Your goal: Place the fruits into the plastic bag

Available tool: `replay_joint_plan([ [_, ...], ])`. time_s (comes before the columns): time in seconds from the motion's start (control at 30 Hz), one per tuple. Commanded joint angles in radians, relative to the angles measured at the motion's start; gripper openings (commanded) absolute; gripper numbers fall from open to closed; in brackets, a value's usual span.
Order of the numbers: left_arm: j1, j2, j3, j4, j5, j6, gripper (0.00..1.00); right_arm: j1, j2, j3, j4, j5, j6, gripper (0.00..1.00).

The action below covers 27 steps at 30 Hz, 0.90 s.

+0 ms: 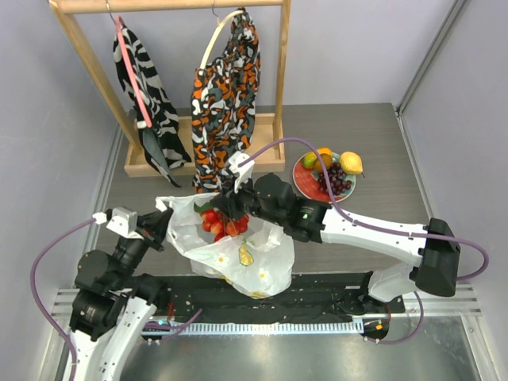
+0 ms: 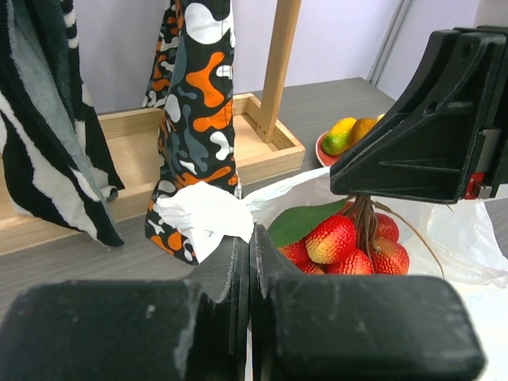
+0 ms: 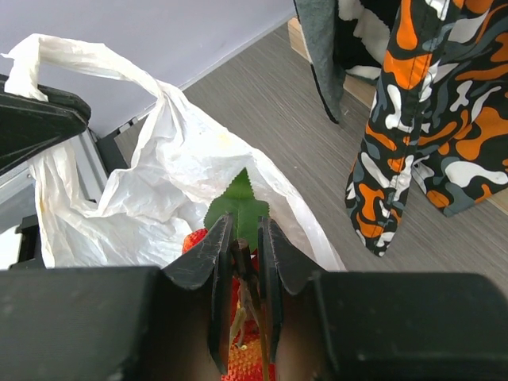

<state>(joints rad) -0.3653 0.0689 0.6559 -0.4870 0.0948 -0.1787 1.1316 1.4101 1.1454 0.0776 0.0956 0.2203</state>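
Right tool [image 3: 238,242] clamps berries [image 2: 333,238] by stem; cluster hangs vertical, fruit down, in bag [image 3: 159,175] mouth. Left tool [image 2: 250,236] pinches bag rim.

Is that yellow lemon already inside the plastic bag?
No, the lemon lies on the red plate beside the grapes, apart from the plastic bag.

I see both arms made of white links with black joints, the left arm [image 1: 111,341] and the right arm [image 1: 373,232]. A thin purple cable [image 1: 40,270] loops out beside each one. The right arm carries a small green light [image 1: 304,213]. The left gripper [image 2: 250,246] has matte black, angular jaws with pale scuff marks. The right gripper [image 3: 242,230] has the same black.
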Motion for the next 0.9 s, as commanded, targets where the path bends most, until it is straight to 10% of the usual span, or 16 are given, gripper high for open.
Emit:
replay_joint_plan([
  [0.0, 0.0, 0.058, 0.025, 0.08, -0.006, -0.005, 0.0, 0.01, -0.016, -0.003, 0.016, 0.055, 0.025, 0.01],
  [0.53, 0.0, 0.167, 0.067, 0.169, 0.016, 0.019, 0.0, -0.007, 0.223, 0.189, -0.133, 0.552, 0.03, 0.01],
  [0.87, 0.0, 0.284, 0.109, 0.274, 0.011, 0.06, 0.0, -0.033, 0.218, 0.182, -0.147, 0.523, 0.099, 0.01],
])
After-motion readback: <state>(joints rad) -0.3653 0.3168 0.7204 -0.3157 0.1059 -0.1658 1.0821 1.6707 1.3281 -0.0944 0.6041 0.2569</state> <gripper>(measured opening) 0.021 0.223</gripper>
